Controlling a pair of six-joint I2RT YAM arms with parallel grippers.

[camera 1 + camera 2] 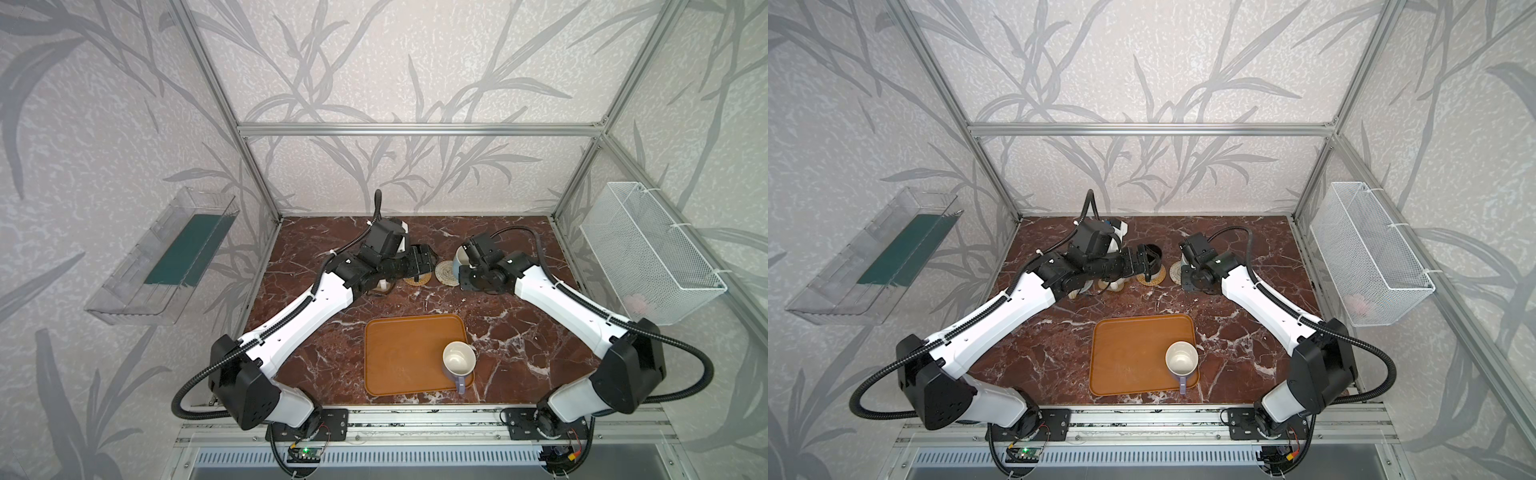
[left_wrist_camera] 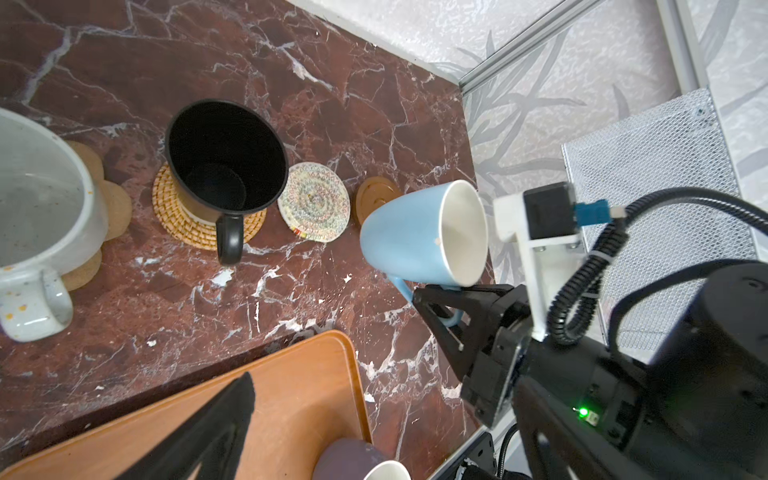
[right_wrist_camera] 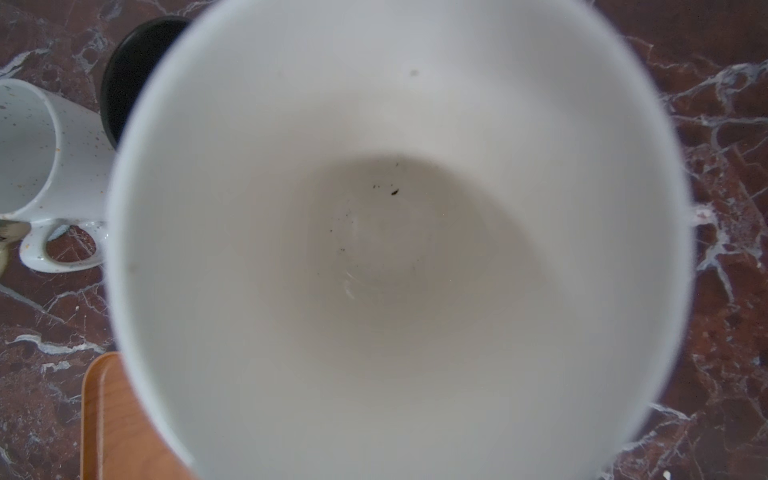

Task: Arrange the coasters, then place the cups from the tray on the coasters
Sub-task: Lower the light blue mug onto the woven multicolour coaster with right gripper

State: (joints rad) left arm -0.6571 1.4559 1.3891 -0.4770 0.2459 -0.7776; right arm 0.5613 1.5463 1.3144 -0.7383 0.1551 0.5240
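Left wrist view: black mug (image 2: 226, 166) on coaster (image 2: 166, 208), right end effector (image 2: 436, 307) clamps blue mug (image 2: 407, 241), left end effector (image 1: 426, 261) apart, lavender mug (image 2: 345, 459) on tray (image 2: 291, 395).

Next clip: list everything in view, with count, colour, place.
Tray: one, orange-brown, front.
Coasters: four seen, back row: golden rattan coaster, tan paw coaster, whitish rope coaster, brown wooden disc.
Mugs: four seen: black mug on rattan coaster; speckled white mug on paw coaster; lavender mug on tray; light blue mug tilted, held.
Wire basket: one, white, right wall.
Clear bin: one, left wall.
Table: red-brown marble.
Left gripper: open, empty, centre back.
Right gripper: shut on light blue mug's handle.
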